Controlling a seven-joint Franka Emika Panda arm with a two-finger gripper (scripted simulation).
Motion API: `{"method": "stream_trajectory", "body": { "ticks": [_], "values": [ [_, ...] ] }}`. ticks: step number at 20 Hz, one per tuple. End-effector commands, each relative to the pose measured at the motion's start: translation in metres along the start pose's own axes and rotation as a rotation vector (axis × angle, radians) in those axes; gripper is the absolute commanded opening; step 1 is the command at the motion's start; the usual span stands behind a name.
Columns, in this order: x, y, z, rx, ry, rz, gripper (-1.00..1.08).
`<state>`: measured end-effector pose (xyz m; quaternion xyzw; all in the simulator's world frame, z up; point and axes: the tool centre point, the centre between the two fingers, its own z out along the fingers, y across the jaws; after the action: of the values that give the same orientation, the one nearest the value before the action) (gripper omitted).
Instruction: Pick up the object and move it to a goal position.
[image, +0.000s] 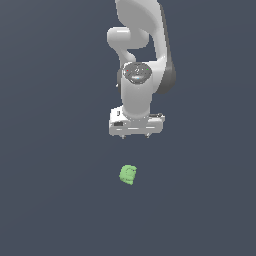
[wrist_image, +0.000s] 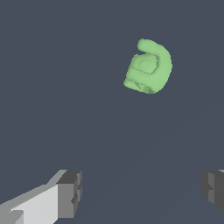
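The object (image: 128, 174) is a small light-green lumpy block lying on the dark grey floor, in the lower middle of the exterior view. It also shows in the wrist view (wrist_image: 148, 67). My white gripper (image: 135, 136) hangs above and behind it, apart from it, pointing down. Its two fingers are spread wide with nothing between them. In the wrist view the gripper (wrist_image: 142, 192) shows one grey fingertip (wrist_image: 70, 192) and the other fingertip (wrist_image: 213, 190) far apart, with the block beyond them.
The white arm (image: 142, 60) rises from the gripper to the top of the exterior view. The plain dark grey floor (image: 50, 200) lies all around.
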<state>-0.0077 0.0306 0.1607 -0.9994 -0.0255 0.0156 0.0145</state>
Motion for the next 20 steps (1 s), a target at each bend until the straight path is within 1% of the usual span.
{"method": "stream_trajectory", "body": {
  "ticks": [1, 3, 8, 10, 15, 20],
  "values": [
    [0.0, 0.0, 0.0, 0.0, 0.0, 0.0, 1.0],
    [0.0, -0.003, 0.0, -0.001, 0.0, -0.008, 1.0],
    [0.0, -0.028, 0.003, -0.009, 0.001, -0.08, 1.0],
    [-0.001, -0.032, 0.003, -0.011, 0.001, -0.094, 1.0],
    [0.001, -0.029, 0.003, -0.01, 0.001, -0.082, 1.0],
    [0.012, -0.025, 0.007, -0.009, 0.003, -0.046, 1.0]
  ]
}}
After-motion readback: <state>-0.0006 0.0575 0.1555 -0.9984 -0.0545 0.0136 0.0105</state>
